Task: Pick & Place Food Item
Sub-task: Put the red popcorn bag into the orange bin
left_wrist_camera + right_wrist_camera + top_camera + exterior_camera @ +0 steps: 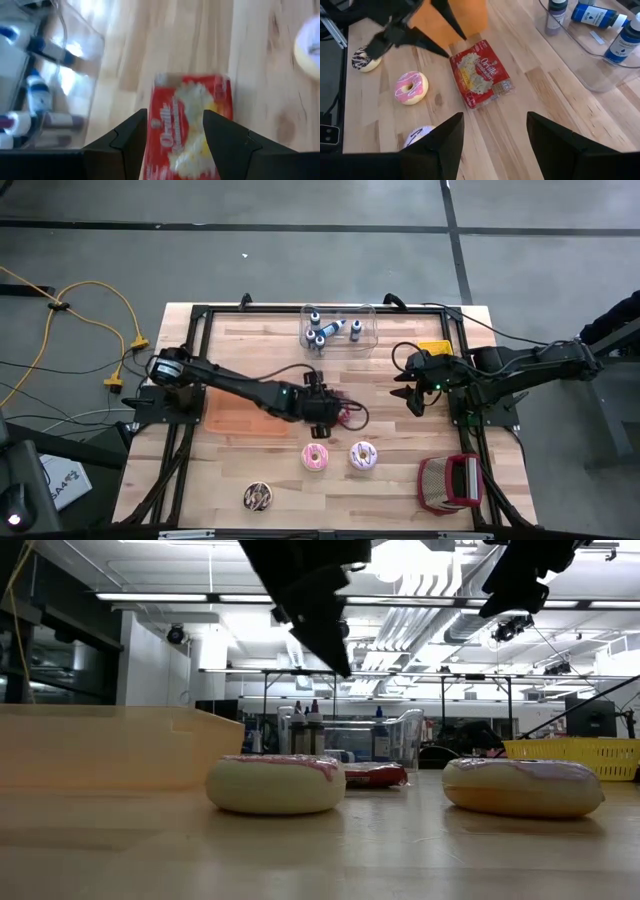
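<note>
one red popcorn packet (480,74) on the table below left jaws

We identify the place as a laboratory or workshop hall. Evidence: a bare concrete floor (300,250) with cables (90,310), exposed ceiling ducts (420,620) and strip lights (150,597), and further workbenches (400,675) behind the table (250,460).

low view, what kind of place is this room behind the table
Probably a robotics lab or workshop: exposed ceiling ducts and strip lights, metal frames and benches behind, and a wooden table set with toy donuts for two robot arms.
</note>
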Tool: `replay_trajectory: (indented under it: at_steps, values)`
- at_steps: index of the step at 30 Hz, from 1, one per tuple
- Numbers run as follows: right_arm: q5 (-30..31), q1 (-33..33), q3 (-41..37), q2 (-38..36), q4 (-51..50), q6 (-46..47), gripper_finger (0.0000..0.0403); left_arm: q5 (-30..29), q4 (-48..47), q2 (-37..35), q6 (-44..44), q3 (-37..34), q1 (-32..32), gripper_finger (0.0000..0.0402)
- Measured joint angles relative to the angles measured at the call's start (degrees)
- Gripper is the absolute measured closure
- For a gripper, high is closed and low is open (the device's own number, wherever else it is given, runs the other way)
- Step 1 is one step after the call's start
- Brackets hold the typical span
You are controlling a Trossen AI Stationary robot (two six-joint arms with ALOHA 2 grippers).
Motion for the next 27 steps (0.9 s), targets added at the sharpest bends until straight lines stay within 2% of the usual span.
replay_trajectory:
  at_steps: [3,12,27]
  values:
    - [0.0,0.01,0.0,0.0,0.34,0.0,0.0199,-2.45,0.45,1.21,0.34,-0.08,-0.93,0.0217]
    - [0.0,0.0,0.0,0.0,1.32,-0.01,0.0199,-2.41,1.91,4.76,-2.95,0.19,-1.99,0.0217]
    - [0.0,0.0,0.0,0.0,1.39,-0.02,0.0199,-1.75,-5.75,5.77,-9.95,0.18,-7.44,0.0217]
